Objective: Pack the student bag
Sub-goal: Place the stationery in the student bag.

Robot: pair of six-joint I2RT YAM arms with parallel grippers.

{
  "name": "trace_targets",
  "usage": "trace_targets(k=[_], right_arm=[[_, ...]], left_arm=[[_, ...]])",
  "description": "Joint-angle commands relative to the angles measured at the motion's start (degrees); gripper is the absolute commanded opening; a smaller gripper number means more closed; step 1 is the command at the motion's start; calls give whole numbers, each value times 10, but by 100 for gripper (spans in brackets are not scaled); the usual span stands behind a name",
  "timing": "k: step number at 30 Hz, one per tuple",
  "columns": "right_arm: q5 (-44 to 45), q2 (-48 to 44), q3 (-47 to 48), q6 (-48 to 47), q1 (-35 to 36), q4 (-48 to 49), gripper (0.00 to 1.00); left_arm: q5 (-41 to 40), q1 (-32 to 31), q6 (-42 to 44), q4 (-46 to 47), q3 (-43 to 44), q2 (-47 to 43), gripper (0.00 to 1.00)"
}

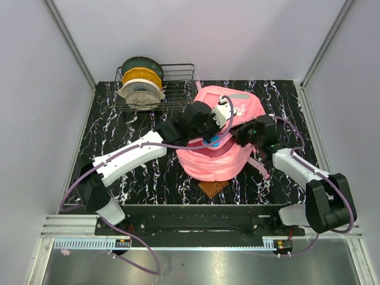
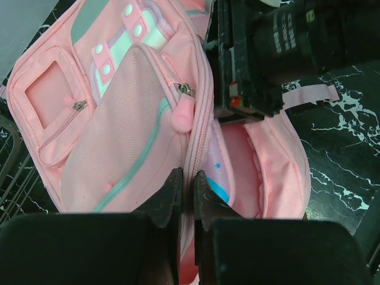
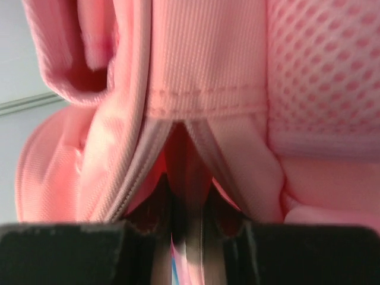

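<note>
Black marble with white veins covers the tabletop (image 1: 119, 148). At about eleven o'clock on it stands a wire basket (image 1: 178, 89) holding plates and bowls in dark green, yellow and white, set on edge.

The left end effector (image 2: 185, 185) reaches in from seven o'clock. Its fingers are pressed almost together, pinching the zipper rim of the student bag (image 1: 217, 163).

This pink bag lies near the middle of the tabletop with its front pockets up and its main compartment gaping. Inside it shows something pale with blue print (image 2: 218, 181), too little of it to name. A flat brown item (image 1: 214, 188) pokes out from under the bag's six o'clock edge. A pink strap (image 1: 258, 165) trails off at four o'clock.

The right end effector (image 3: 189, 208) comes in from four o'clock. It is closed to a narrow slit on a fold of the bag's fabric below a stitched seam, across the opening from the left one.
</note>
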Motion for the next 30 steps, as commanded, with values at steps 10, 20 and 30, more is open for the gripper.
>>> trace_targets(k=[10,20,30], right_arm=[[244,6,-28,-10,107,194,74],[200,-217,-78,-96,107,4,84],[286,-430,-122,-41,107,-249,82]], left_arm=[[-34,-16,-51,54,47,-34,0],[-70,-15,-54,53,48,-19,0],[-48,-12,-85,60,13,-34,74]])
